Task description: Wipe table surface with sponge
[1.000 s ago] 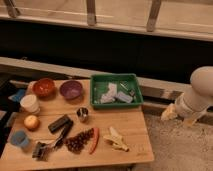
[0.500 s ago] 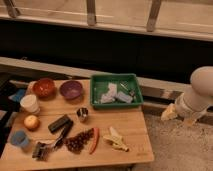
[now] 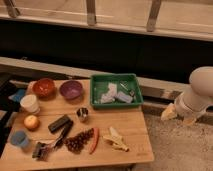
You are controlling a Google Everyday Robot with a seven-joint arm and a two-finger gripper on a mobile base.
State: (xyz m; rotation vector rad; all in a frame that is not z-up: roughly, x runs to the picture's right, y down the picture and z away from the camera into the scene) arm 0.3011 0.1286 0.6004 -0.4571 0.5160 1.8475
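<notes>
The wooden table (image 3: pixel 127 122) fills the lower left of the camera view. A green tray (image 3: pixel 116 79) stands at its back right and holds several pale white and light-blue pieces (image 3: pixel 115 95); I cannot tell which of them is the sponge. My gripper (image 3: pixel 179 115) hangs off the table's right side, below the white arm (image 3: pixel 202 92), over the floor and apart from the tray and the table.
On the table stand a red bowl (image 3: pixel 44 87), a purple bowl (image 3: pixel 71 90), a white cup (image 3: pixel 30 103), an orange fruit (image 3: pixel 31 122), a blue cup (image 3: pixel 19 139), a metal cup (image 3: pixel 82 114), grapes (image 3: pixel 79 141), a red chili (image 3: pixel 94 140) and a banana (image 3: pixel 115 139).
</notes>
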